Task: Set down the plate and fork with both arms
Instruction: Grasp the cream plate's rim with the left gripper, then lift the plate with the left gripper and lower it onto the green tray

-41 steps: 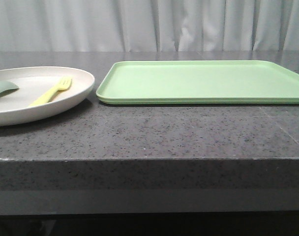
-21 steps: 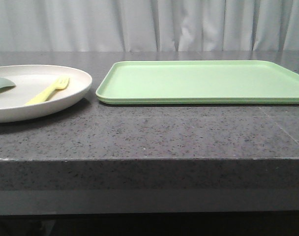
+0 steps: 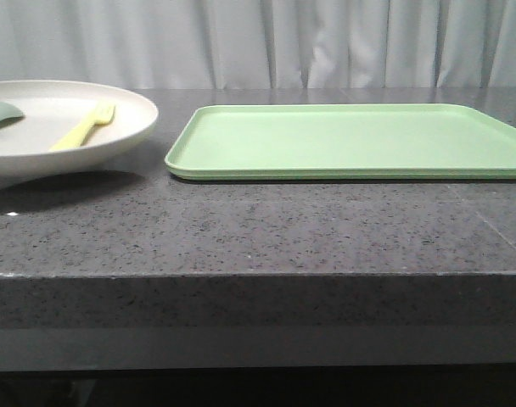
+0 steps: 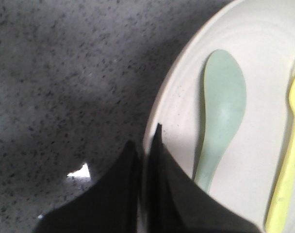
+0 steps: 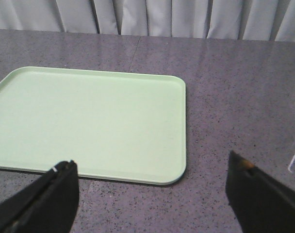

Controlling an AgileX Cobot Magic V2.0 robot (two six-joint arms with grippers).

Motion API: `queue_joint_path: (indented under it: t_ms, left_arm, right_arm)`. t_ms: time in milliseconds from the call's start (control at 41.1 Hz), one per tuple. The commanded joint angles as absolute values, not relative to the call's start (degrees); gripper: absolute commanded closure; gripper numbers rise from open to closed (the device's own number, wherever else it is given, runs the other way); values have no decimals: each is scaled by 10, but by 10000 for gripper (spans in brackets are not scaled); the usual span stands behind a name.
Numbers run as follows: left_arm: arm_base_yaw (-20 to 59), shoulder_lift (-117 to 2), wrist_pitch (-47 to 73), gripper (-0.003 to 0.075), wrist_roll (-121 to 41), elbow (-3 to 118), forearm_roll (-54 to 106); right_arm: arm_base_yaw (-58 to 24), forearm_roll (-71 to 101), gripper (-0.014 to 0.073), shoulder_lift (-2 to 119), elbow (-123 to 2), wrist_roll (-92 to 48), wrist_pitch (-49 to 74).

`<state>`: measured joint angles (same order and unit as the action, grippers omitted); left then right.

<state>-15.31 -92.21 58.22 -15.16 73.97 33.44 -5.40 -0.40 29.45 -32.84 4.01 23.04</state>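
The plate hangs clear of the desk at the left of the front view, its shadow lying on the stone beneath it, with the pale-yellow fork resting inside it, tines pointing away from the robot and toward the curtain, and a grey-green spoon beside it nearer the left edge. The light-green tray lies flat just to the plate's right, apart from it by a narrow strip of desk; judged from the task, the coming move turns on carrying the plate rightward over the tray's near-left corner. The fork's long axis runs diagonally across the plate, roughly parallel to the spoon's, so a tilt of the plate could send both sliding. The left gripper is pressed together on the plate's rim, one finger outside and one inside, as the left wrist view shows; the front view shows no arm at all, only the raised plate. The right gripper is spread wide and holds nothing, hovering on the near side of the tray, well apart from the plate and fork, which its own camera does not show. The left arm is thus the only one at the plate. The right wrist view, like the front view, shows the tray bare.
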Motion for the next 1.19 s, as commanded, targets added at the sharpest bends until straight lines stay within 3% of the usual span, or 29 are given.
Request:
queue_joint_path:
  t_ms: [0, 389, 778, 1167]
  left_arm:
    - [-152, -900, 585, 738, -150, 783, 391]
    - [-54, -915, 557, 738, -86, 838, 367]
    - [112, -1044, 538, 738, -19, 964, 365]
    - [217, -1188, 539, 738, 81, 1161, 347]
  right_arm:
    - [-51, -9, -41, 300, -350, 39, 187]
    - [-51, -9, -41, 300, -350, 39, 187]
    - [-51, -9, -41, 300, -350, 39, 187]
    - [-55, -9, -41, 300, -350, 39, 189]
